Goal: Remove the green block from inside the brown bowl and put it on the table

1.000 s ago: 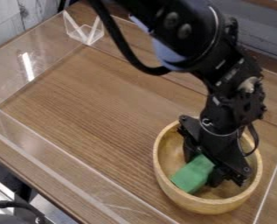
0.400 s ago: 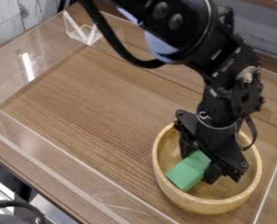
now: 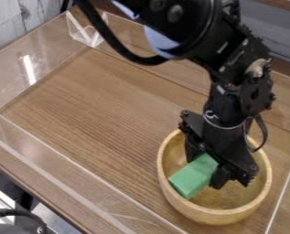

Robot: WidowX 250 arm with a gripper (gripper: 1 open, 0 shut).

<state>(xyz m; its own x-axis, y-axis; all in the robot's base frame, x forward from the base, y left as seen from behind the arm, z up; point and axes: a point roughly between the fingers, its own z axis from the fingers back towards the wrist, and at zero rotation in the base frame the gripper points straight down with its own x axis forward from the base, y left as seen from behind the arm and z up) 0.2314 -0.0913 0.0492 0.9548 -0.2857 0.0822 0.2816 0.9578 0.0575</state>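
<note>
The brown bowl [image 3: 184, 203] sits on the table [image 3: 98, 110] at the lower right. My black gripper [image 3: 216, 167] points down into it, its fingers closed on one end of the green block [image 3: 194, 174]. The block hangs tilted, its free end toward the bowl's left rim, inside the bowl and seemingly just off its floor. The arm reaches in from the top of the view and hides the bowl's far rim.
Low clear acrylic walls [image 3: 49, 151] edge the table on the left and front. A clear acrylic piece [image 3: 89, 35] stands at the far back corner. Bare wood stretches left of the bowl.
The gripper and the green block have shifted slightly left and up within the bowl; the grip on the block is unchanged.
</note>
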